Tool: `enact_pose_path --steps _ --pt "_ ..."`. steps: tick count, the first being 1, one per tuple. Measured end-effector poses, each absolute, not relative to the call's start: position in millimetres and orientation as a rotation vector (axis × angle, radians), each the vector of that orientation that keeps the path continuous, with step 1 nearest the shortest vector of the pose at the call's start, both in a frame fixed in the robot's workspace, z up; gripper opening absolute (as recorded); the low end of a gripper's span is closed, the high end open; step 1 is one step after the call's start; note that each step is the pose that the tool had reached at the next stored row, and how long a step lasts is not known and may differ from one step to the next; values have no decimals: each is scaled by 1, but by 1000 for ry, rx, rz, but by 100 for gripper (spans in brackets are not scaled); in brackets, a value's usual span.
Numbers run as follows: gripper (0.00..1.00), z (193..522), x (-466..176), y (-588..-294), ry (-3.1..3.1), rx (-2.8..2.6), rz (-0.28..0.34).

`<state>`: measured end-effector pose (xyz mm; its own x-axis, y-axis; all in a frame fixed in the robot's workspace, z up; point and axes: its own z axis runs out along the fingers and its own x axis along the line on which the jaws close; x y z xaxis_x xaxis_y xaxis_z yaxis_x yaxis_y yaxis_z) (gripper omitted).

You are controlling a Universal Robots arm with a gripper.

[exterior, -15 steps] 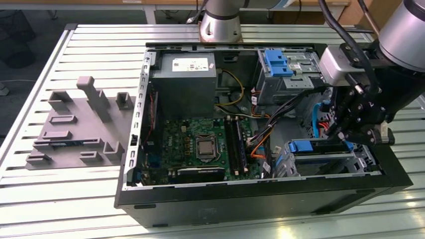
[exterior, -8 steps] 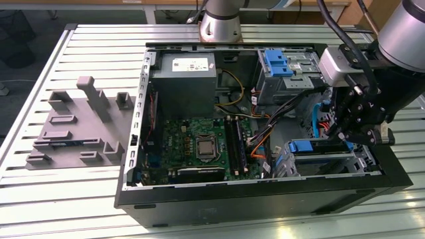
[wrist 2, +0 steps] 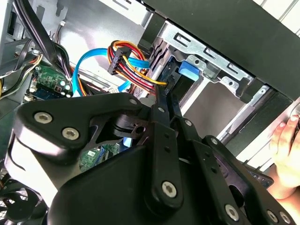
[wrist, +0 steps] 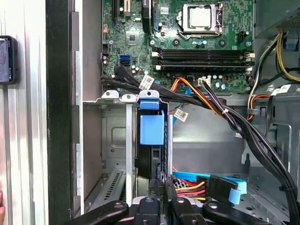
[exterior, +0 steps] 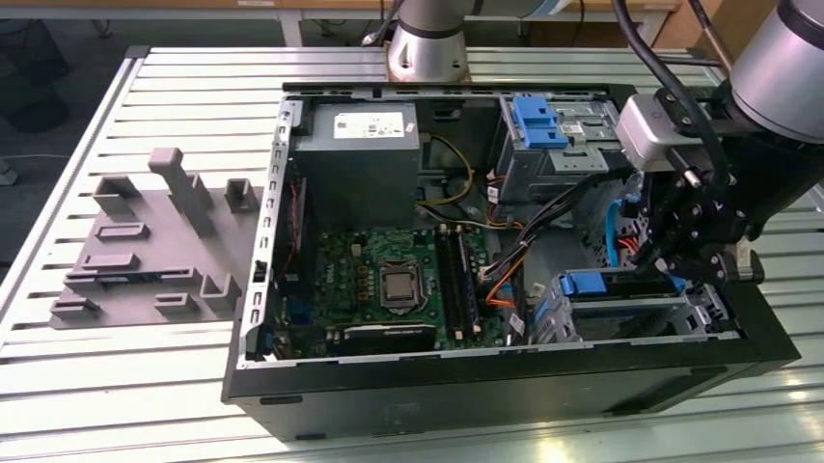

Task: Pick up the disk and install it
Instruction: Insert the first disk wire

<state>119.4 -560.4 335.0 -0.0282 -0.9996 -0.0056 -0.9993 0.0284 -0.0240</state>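
Note:
The disk stands on edge in the metal drive cage at the front corner of the open computer case on the exterior view's right. Its blue carrier sticks up from the slot. In the first wrist view the carrier's blue tab sits between the cage rails, with the disk's dark edge running back to the fingers. My gripper hangs right over the cage. Its thin black fingers come together on the disk's rear edge, just behind the blue tab. The gripper is shut on the disk.
Red, yellow and blue cables crowd the bay beside the cage. An upright blue bracket and a grey power-supply box fill the case's far end. The motherboard lies in the middle. A grey fixture sits outside the case. A person's hand rests by the case wall.

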Motion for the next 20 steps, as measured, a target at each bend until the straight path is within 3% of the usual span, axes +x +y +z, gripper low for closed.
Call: enact_pose_path --steps 17,19,20 --pt "16 329 119 -560 2236 -2174 -17" --pt "17 330 119 -560 2236 -2174 -17" --pt "24 331 119 -560 2237 -2174 -18"
